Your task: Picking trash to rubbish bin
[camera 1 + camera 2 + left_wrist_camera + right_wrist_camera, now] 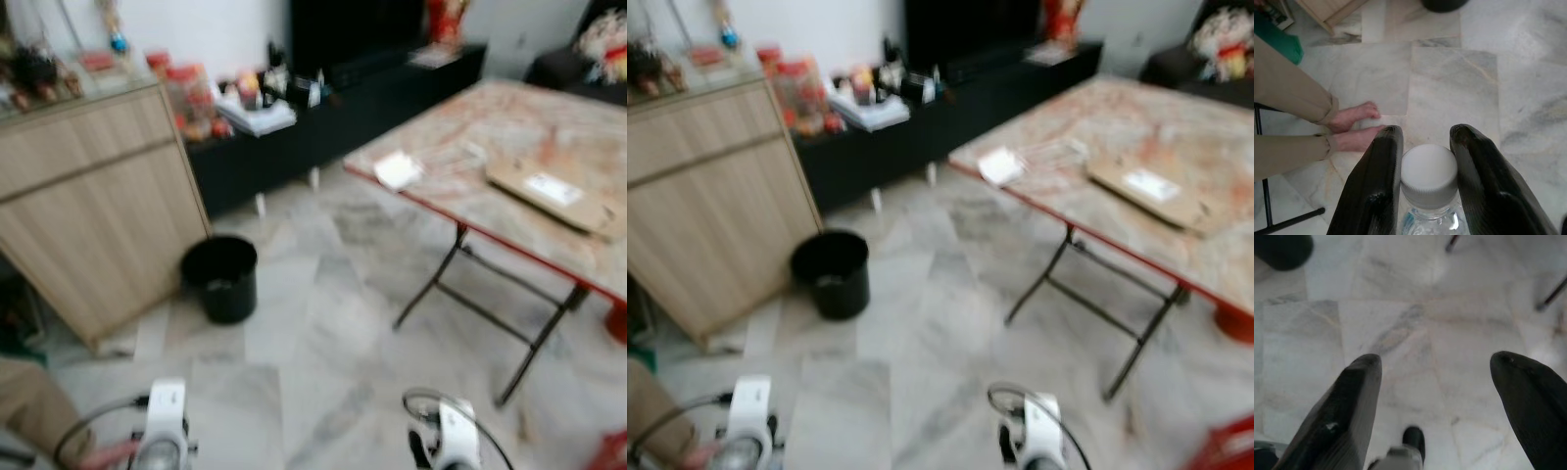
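Left gripper (1427,142) pinches a clear plastic bottle with a ribbed white screw cap (1429,176), both long black fingers (1376,186) pressed against the cap's sides, held over the pale grey-veined marble tile floor (1449,83). Right gripper (1435,367) is spread wide with nothing between its glossy black fingers, also over the tiles. The round black plastic rubbish bin (219,278) stands on the floor at about 11 o'clock in the head view, just beside the light wood-grain cabinet (88,206), well apart from both grippers. At 1 to 3 o'clock is a folding table with a marbled orange-beige top, red edge and thin dark metal legs (509,225); on it lie a flat brown cardboard piece with a white label (554,196) and a small white crumpled paper-like item (397,169) near its corner. A low black TV console (333,108) along the back wall carries blurred jars and clutter. A person's bare feet (1354,127) and tan trouser legs (1288,98) are near the left gripper. Head views are blurred.
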You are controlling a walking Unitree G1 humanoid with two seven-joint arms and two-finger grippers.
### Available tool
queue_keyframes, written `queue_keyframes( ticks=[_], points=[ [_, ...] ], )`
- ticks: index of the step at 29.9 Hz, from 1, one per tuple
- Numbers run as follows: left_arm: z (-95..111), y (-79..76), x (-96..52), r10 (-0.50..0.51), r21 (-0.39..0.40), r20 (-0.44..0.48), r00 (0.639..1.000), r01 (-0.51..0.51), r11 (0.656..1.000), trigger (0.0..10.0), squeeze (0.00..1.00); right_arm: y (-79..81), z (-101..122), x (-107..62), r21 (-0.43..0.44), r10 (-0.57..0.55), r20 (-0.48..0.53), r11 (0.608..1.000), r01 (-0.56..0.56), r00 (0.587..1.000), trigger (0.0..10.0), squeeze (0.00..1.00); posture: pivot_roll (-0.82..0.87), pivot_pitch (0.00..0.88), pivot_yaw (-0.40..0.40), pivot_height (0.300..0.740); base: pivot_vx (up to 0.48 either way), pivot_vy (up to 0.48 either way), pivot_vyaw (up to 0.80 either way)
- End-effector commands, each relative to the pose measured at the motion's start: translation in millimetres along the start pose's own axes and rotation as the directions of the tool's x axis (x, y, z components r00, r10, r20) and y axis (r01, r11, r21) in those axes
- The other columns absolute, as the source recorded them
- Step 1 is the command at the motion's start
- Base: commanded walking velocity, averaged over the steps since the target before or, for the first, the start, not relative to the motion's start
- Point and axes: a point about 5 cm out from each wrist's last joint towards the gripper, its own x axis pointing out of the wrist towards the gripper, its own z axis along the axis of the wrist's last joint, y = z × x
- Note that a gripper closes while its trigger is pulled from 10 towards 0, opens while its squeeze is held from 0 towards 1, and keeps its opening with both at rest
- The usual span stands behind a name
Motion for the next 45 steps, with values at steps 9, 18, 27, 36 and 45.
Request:
queue_keyframes(
  ticks=[9, 18, 27, 36, 45],
  points=[
    [-0.3, 9.4, 0.7, 0.027, 0.004, -0.007, 1.0, -0.027, 1.0, 10.0, 0.0, 11.1, 5.1, 2.4, -0.037, 0.038, 0.009, 0.999, -0.038, 0.999, 10.0, 0.0, -0.04, 0.0, -0.025, 0.74, 0.343, 0.0, 0.25],
    [-0.6, 8.2, 0.5, 0.026, 0.003, -0.008, 1.0, -0.026, 1.0, 10.0, 0.0, 9.4, 5.4, 2.5, -0.021, 0.033, 0.007, 0.999, -0.033, 0.999, 10.0, 0.0, -0.04, 0.0, -0.031, 0.74, 0.315, 0.0, 0.26],
    [-4.8, 9.1, -0.7, 0.036, -0.007, -0.016, 0.999, -0.036, 0.999, 10.0, 0.0, 10.6, 4.3, 2.5, -0.044, 0.033, -0.004, 0.998, -0.033, 0.999, 10.0, 0.0, -0.03, 0.015, -0.036, 0.74, 0.368, 0.0, 0.36],
    [-4.5, 11.1, -0.5, 0.036, 0.001, -0.014, 0.999, -0.036, 0.999, 10.0, 0.0, 11.4, 6.0, 3.1, -0.023, 0.026, 0.002, 0.999, -0.026, 1.0, 10.0, 0.0, -0.03, 0.026, -0.03, 0.74, 0.357, 0.0, 0.26],
    [-2.3, 10.7, 0.1, 0.035, 0.001, -0.009, 0.999, -0.035, 0.999, 10.0, 0.0, 11.9, 8.2, 3.6, -0.001, 0.028, 0.013, 1.0, -0.028, 1.0, 10.0, 0.0, -0.03, 0.031, -0.029, 0.74, 0.355, 0.0, 0.0]
  ],
)
